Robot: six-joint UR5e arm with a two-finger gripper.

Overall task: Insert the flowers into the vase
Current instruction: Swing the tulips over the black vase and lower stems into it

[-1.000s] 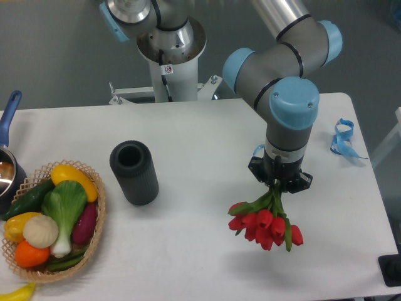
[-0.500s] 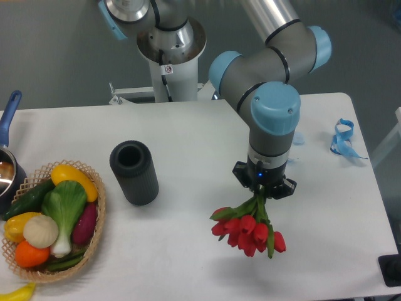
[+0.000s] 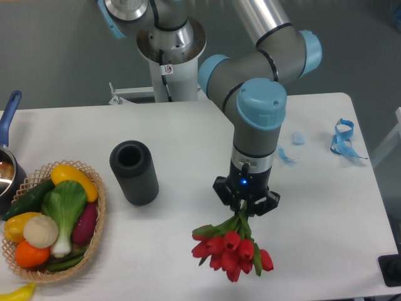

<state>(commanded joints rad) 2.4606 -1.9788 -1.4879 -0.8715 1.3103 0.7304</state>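
From my station I see the tool [image 3: 245, 207] pointing down, its fingers closed on the green stems of the flowers [image 3: 229, 251]. The bunch hangs below it, red tulip heads lowest, glossy and rounded, with leaves spreading to the left. The vase [image 3: 133, 171] stands upright on the white counter [image 3: 188, 125], well apart to the left of the bunch; it is a matte black ribbed cylinder with thick walls and an open round mouth. Bare counter lies between vase and flowers. At the left edge sits a woven wicker basket [image 3: 97, 216] full of smooth toy vegetables [image 3: 53, 213], just beside the vase, and a pot with a blue handle [image 3: 7, 116] is cut off by the frame. A blue ribbon [image 3: 343, 139] lies near the right edge. I can read no labels or writing.
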